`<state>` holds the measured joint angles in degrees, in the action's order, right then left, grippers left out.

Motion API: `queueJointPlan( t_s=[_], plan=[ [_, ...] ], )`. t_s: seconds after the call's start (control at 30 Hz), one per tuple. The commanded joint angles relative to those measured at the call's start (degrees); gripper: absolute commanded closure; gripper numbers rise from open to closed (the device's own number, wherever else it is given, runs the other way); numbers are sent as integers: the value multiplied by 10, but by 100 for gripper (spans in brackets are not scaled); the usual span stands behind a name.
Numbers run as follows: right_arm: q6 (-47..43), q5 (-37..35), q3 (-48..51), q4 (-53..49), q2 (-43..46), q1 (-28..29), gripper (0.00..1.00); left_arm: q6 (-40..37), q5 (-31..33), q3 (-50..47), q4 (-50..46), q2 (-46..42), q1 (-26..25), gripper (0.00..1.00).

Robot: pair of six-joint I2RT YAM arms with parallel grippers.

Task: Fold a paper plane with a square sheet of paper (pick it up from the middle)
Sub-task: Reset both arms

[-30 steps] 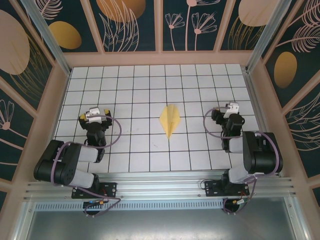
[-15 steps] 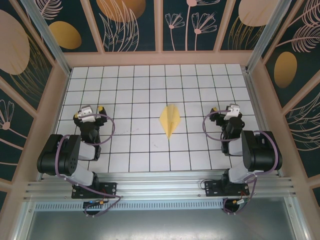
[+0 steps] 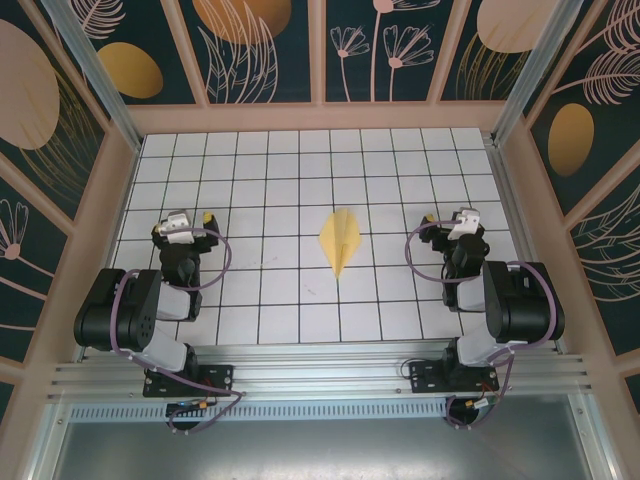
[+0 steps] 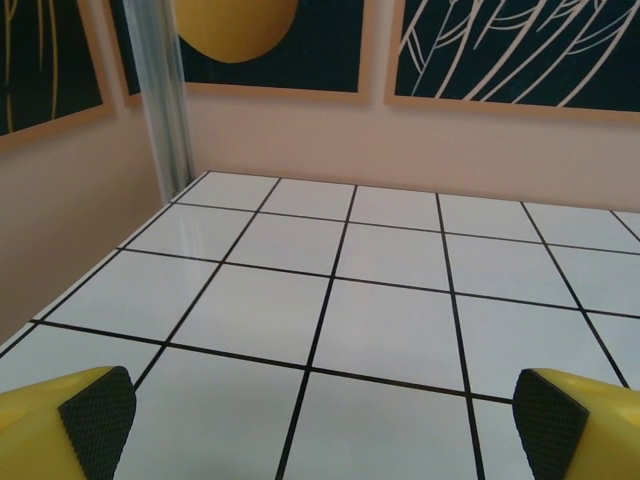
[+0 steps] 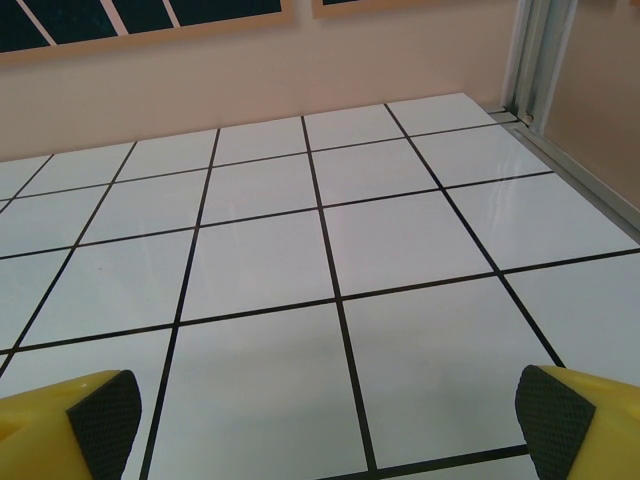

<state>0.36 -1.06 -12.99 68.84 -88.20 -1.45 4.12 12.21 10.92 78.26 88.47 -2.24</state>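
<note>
the paper plane lies flat on the white gridded table, about midway between the two arms and a little toward the near side. it is a narrow pale-yellow dart with its long sharp point aimed at the near edge, and nothing touches it. over the last second the left gripper has shifted slightly to the left. the right gripper has shifted slightly right and finished spreading its claw. the plane has not moved at all through this. both claws now stand wide and empty: in the left wrist view the black pads sit at the two bottom corners with bare tiles between them. the right wrist view gives the same picture, its pads far apart over clean tiles. each gripper hangs well apart from the plane, one on either side. judged from this, the folding looks finished and the arms are now still, so little seems left beyond settling to rest.
</note>
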Motion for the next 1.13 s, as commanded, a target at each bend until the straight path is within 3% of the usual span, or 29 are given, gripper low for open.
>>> queueJointPlan(
  t_s=[0.0,0.03,1.1],
  plan=[
    [7,-3,-1,32,0,0,1,11,28,1,22,0,4,2],
    [7,-3,-1,32,-1,0,1,22,57,3,20,0,4,2],
    [7,-3,0,32,-1,0,1,17,51,1,22,0,4,2]
  ],
)
